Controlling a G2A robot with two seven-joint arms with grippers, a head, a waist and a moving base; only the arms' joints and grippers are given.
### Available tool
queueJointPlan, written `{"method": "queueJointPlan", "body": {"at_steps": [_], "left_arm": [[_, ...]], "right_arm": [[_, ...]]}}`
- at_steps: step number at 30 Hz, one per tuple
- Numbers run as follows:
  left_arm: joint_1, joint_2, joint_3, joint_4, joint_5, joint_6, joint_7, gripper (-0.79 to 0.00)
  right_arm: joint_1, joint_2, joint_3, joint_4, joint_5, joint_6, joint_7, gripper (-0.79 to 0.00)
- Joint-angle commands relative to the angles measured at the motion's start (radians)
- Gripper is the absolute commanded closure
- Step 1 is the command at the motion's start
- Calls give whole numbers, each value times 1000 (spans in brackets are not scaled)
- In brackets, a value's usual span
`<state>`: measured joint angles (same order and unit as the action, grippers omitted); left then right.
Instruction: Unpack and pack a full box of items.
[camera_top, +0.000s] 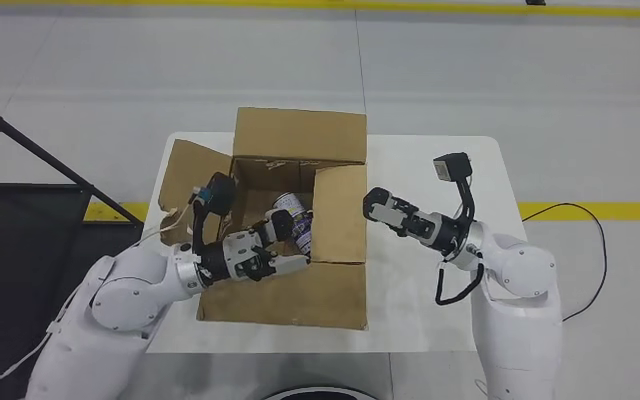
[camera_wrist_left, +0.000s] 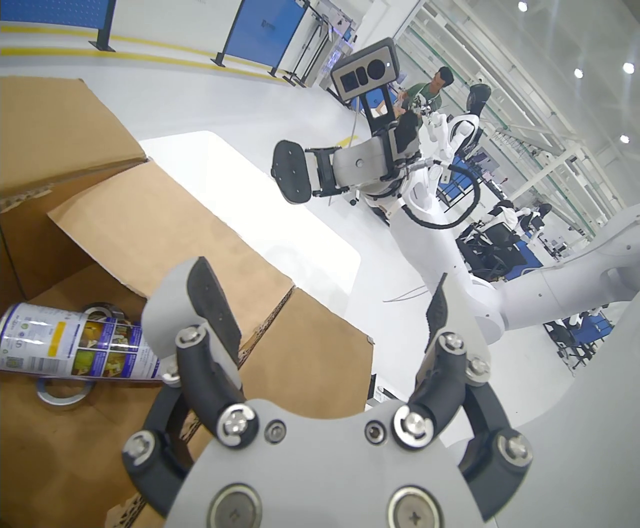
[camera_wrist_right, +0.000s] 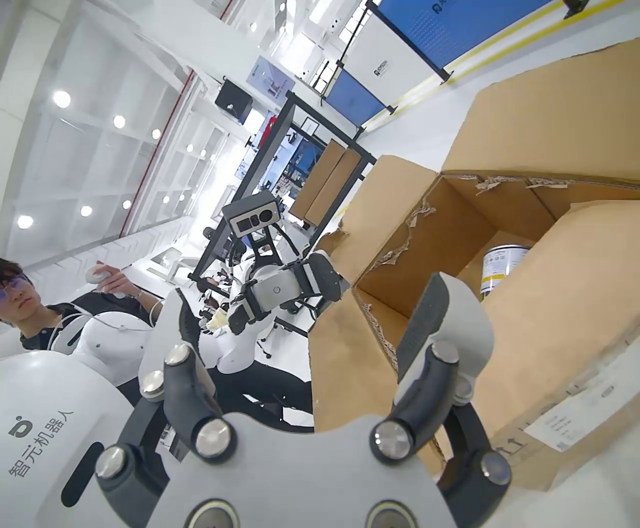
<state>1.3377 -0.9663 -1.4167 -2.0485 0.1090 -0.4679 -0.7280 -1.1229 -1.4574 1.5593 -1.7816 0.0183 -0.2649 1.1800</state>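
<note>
An open cardboard box (camera_top: 290, 295) stands in the middle of the white table (camera_top: 430, 290), its right flap folded inward, the others outward. Inside it lies a white and blue can (camera_top: 296, 212), on its side in the left wrist view (camera_wrist_left: 75, 345), with a metal ring (camera_wrist_left: 65, 392) beside it. The can's top peeks over the box wall in the right wrist view (camera_wrist_right: 502, 262). My left gripper (camera_top: 290, 245) hovers open and empty over the box's front part (camera_wrist_left: 325, 310). My right gripper (camera_top: 370, 207) hangs open and empty just outside the box's right flap (camera_wrist_right: 310, 320).
The box's right flap (camera_top: 340, 215) stands between the two grippers. Bare table lies to the right of the box (camera_wrist_left: 210, 165). The left flap (camera_top: 185, 180) is torn along its edge and overhangs the table's left side.
</note>
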Motion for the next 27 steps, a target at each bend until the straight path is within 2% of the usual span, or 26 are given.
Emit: {"method": "queueJointPlan", "body": {"at_steps": [1, 7, 11, 19, 27], "left_arm": [[1, 0, -1, 0, 0, 0, 1, -785], [1, 0, -1, 0, 0, 0, 1, -785], [-4, -3, 19, 24, 23, 84, 20, -785], [-124, -16, 106, 128, -38, 259, -49, -785], [-246, -32, 198, 262, -95, 340, -122, -785]], "right_arm": [[0, 0, -1, 0, 1, -1, 1, -785], [0, 0, -1, 0, 1, -1, 1, -785], [0, 0, -1, 0, 1, -1, 1, -785], [0, 0, -1, 0, 1, -1, 1, -785], [0, 0, -1, 0, 1, -1, 1, -785]]}}
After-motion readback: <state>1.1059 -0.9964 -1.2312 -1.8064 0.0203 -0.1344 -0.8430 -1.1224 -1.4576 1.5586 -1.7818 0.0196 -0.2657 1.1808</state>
